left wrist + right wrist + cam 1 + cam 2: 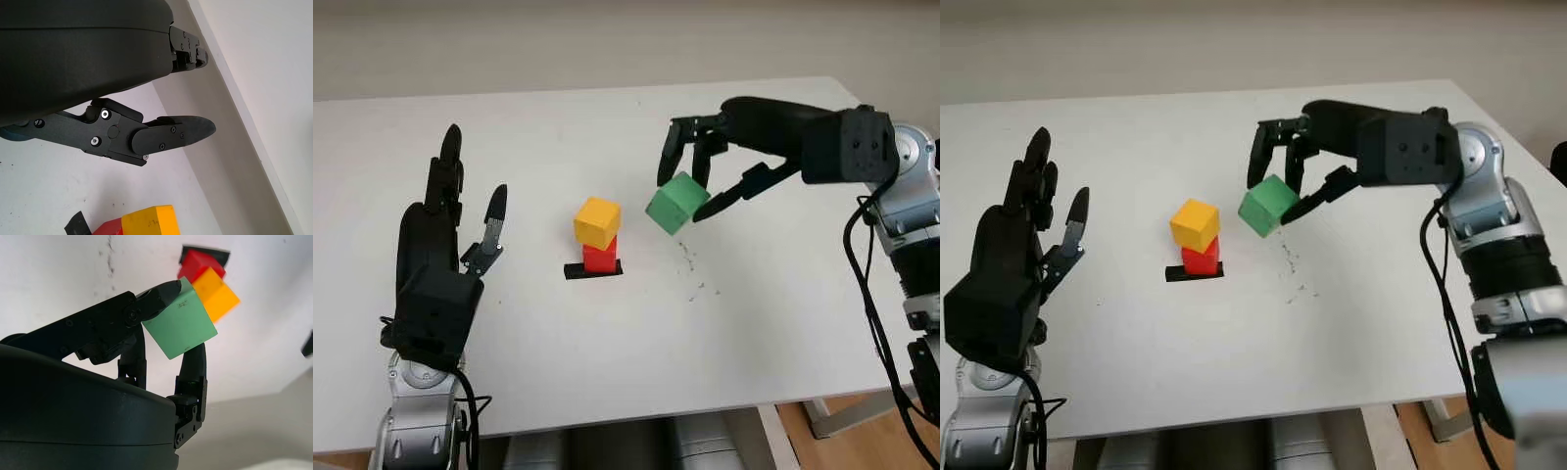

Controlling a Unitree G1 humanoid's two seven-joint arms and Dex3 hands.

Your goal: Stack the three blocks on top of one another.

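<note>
Mid-table: yellow block (597, 221) sitting on red block (600, 257), turned a little askew on it; red one set on a small black marker (592, 270) on the white table (558, 362). Two of three stacked. Just right of the pair and off the surface: green block (676, 204), tilted, pinched in right hand (697, 176) between fingers (157, 293) on opposite faces, clear of the stack. Left hand (445, 235) raised at table's left, well apart from the blocks, holding nothing, open. Step in hand, by judgement: carrying the last block to the top. Next move likely calls for lifting above the yellow top, shifting left over it, levelling the tilt, lowering gently. Risk: skewed yellow block nudged off.
</note>
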